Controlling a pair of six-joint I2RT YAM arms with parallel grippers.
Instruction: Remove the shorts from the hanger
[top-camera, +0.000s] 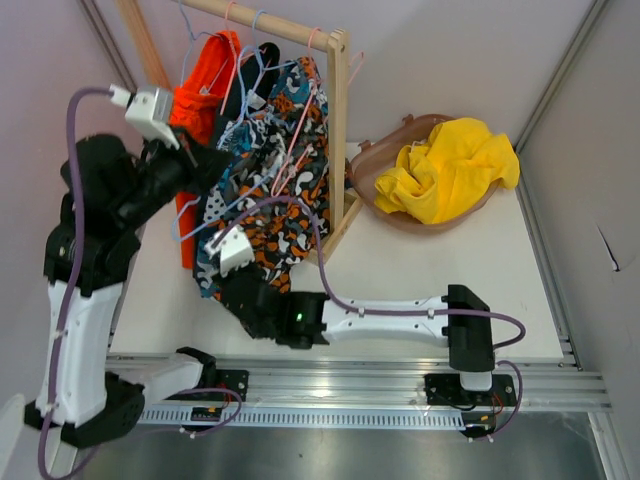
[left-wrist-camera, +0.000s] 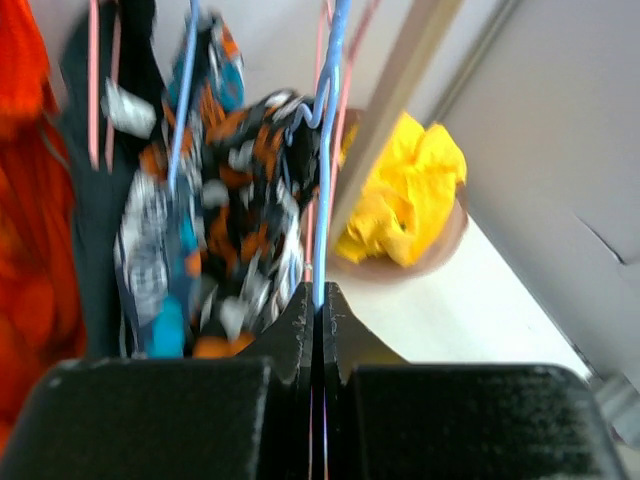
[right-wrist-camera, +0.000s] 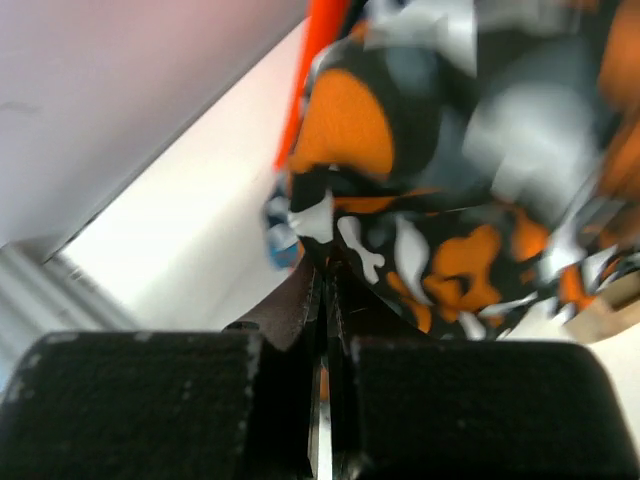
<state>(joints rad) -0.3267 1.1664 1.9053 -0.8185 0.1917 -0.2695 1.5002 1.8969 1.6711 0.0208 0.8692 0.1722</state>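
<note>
Left hand is clamping the blue hanger; right hand is pinching the lower edge of the camouflage shorts, hanging at the wooden rack; next, seemingly, pulling cloth down off the wire.

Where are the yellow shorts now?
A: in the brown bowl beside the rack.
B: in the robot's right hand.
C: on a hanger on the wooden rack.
A: the yellow shorts lie crumpled in the brown bowl, apart from the wooden rack.
</note>
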